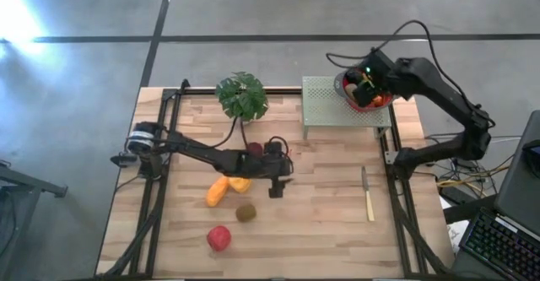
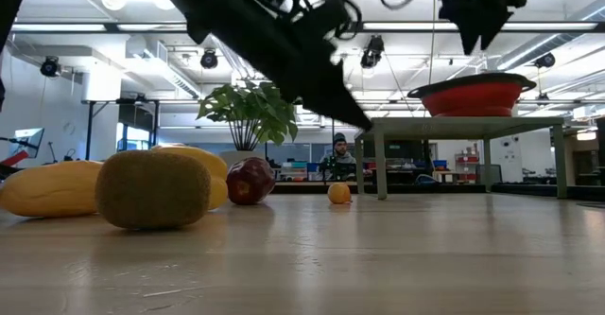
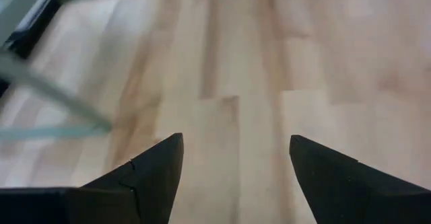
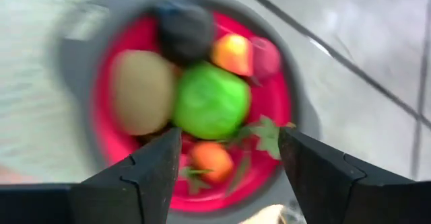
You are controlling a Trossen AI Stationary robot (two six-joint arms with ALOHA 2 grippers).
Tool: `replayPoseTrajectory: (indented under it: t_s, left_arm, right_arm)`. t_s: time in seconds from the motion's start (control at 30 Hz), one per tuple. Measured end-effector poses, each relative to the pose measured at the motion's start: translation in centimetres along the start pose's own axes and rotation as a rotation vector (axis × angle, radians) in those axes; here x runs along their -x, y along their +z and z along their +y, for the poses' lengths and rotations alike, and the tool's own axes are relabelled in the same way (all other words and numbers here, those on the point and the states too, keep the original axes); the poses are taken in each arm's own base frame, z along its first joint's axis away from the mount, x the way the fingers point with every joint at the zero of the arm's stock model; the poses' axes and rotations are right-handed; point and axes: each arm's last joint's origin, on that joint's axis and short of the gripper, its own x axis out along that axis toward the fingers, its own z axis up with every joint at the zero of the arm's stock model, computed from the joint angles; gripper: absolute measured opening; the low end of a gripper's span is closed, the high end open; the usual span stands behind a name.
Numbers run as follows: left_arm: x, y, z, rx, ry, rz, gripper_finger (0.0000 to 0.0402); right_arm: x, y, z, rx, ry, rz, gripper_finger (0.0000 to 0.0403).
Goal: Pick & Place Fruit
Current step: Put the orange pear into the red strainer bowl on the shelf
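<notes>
Nearest the low camera, a brown kiwi (image 2: 151,189) lay on the wooden table (image 1: 329,222), with a long yellow fruit (image 2: 49,188) just beside it and a maroon apple (image 2: 250,181) and a small orange (image 2: 339,193) farther back. From above, an orange fruit (image 1: 217,191) and a yellow one (image 1: 240,184) lay touching near the table's middle, with a red apple (image 1: 218,238) nearer the front edge.

The left gripper (image 1: 278,187) hung over bare wood right of those fruits, its fingers (image 3: 151,170) apart and empty.

The right gripper (image 1: 364,82) hovered above the red bowl (image 1: 381,101) on the grey perforated stand (image 1: 329,102) at the back right, its fingers (image 4: 151,167) apart and empty. In the bowl sat a green apple (image 4: 210,100), a tan fruit (image 4: 143,91), a dark fruit (image 4: 183,29) and several smaller orange and red ones.

A knife (image 1: 367,196) lay towards the right side, and a potted plant (image 1: 241,95) stood at the back.
</notes>
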Motion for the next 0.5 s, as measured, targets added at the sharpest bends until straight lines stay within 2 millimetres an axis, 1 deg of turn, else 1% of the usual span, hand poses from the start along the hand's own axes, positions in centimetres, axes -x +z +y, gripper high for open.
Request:
replayPoseTrajectory:
  t_s: [0.2, 0.3, 0.4, 0.5]
  left_arm:
    - [-0.6, -0.7, 2.5, 0.119, 0.067, 0.054, 0.0275]
    - [-0.8, -1.0, 3.5, 0.182, 0.076, 0.068, 0.0275]
    - [-0.9, -1.5, 4.2, 0.224, 0.082, 0.103, 0.0275]
    - [-1.0, -1.6, 4.5, 0.231, 0.091, 0.115, 0.0275]
  right_arm:
    - [3.5, -1.5, 1.8, 0.05, 0.158, -0.175, 0.0249]
    - [5.0, -2.2, 2.6, 0.068, 0.242, -0.247, 0.0243]
    - [6.4, -2.9, 3.2, 0.093, 0.317, -0.303, 0.0232]
    - [7.3, -3.3, 3.8, 0.112, 0.378, -0.352, 0.0222]
